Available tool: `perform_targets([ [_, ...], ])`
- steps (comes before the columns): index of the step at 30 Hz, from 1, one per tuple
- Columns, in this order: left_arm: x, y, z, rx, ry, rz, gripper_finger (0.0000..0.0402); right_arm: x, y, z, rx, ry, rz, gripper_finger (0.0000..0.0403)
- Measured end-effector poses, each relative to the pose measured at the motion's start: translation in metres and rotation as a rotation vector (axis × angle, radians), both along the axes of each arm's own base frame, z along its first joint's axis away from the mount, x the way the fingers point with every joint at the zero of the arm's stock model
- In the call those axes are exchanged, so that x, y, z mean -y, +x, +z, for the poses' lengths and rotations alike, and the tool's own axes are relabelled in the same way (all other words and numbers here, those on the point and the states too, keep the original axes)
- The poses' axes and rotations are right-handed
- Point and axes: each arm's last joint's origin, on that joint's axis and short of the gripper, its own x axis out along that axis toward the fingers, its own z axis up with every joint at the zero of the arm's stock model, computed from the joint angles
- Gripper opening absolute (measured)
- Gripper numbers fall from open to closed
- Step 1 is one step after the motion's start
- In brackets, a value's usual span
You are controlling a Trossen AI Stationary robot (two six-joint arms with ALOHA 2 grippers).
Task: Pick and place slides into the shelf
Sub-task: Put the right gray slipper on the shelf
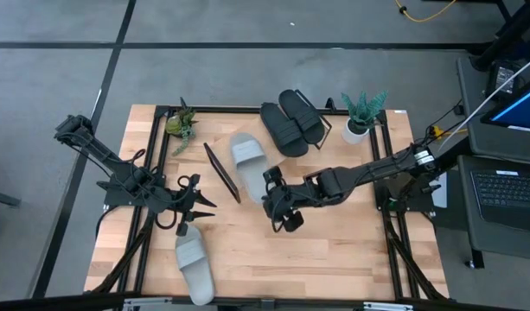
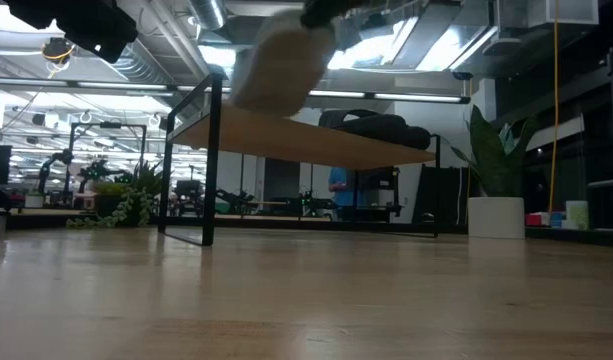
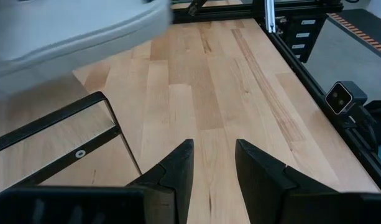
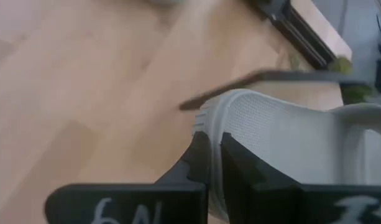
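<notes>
Right tool (image 1: 269,183) clamped on heel edge of light grey moulded slide sandal (image 1: 247,156), ribbed foam rim pinched between fingers; slide stretched ahead of tool, long axis running away from it, over tilted light wood shelf board (image 1: 221,173) on black wire frame

Two matte black slides (image 1: 292,121) lay beyond, well apart from tool

Left tool (image 1: 194,205) hung with fingers apart, empty; second grey slide (image 1: 194,265) near it on pale wood worktop (image 1: 351,250)
</notes>
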Motion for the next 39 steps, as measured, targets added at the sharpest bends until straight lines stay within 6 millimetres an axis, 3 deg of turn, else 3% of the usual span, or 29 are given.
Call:
perform_targets([
  [6, 0.000, 0.000, 0.000, 0.000, 0.005, -0.002, 0.0110, 0.022, 0.003, -0.014, -0.044, -0.011, -0.050, 0.0021],
  [20, 0.000, 0.000, 0.000, 0.000, 0.005, -0.002, 0.0110, 0.076, 0.007, -0.018, -0.122, -0.006, -0.065, 0.0021],
  [31, 0.000, 0.000, 0.000, 0.001, 0.005, -0.002, 0.0110, 0.099, 0.004, -0.022, -0.185, 0.040, -0.057, 0.0021],
  [39, 0.000, 0.000, 0.000, 0.000, 0.005, -0.002, 0.0110, 0.100, 0.002, -0.023, -0.212, 0.058, -0.018, 0.0021],
])
